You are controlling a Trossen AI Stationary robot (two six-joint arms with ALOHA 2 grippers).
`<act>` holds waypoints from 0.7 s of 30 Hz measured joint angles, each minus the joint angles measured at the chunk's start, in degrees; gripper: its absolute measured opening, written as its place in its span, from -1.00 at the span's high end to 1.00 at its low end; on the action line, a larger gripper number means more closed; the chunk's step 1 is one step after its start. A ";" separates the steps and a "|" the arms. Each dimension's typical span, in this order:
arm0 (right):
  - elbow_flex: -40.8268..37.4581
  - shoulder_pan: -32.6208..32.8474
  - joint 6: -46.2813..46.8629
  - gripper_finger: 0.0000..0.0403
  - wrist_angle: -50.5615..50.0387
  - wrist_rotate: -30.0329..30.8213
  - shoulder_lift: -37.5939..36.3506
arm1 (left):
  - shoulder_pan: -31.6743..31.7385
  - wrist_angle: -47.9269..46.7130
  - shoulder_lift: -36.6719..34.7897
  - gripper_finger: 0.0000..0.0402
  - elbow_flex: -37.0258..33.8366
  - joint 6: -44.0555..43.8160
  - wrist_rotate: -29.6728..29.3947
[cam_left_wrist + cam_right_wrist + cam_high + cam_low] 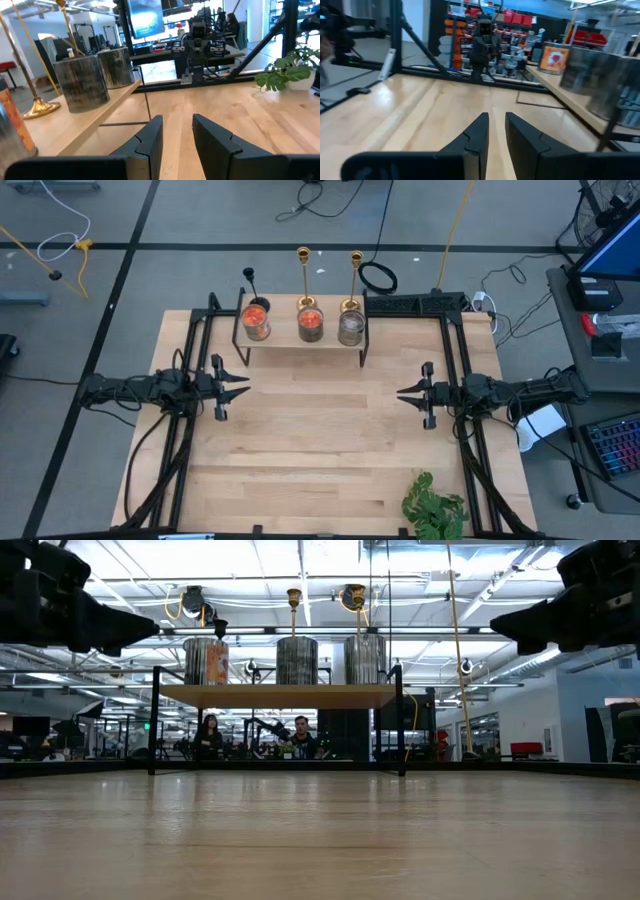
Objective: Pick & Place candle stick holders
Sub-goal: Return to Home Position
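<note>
Brass and black candle stick holders [303, 268] stand on the shelf [300, 347] behind the jars [310, 323]. Left gripper [243, 387] and right gripper [403, 393] hover before it, fingers apart, empty; withdraw them level, clear of the shelf.

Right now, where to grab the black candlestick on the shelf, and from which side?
Take the black candlestick by its thin upright stem, above the orange jar. That jar stands in front of it on the shelf, blocking the base from the table side. Probably come from above or the shelf's left end with the left gripper, fingers straddling the stem.
</note>
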 joint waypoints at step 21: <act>-0.11 0.00 -0.28 0.71 0.02 1.07 0.00 | 0.00 0.62 0.04 0.44 -0.07 -4.67 -0.46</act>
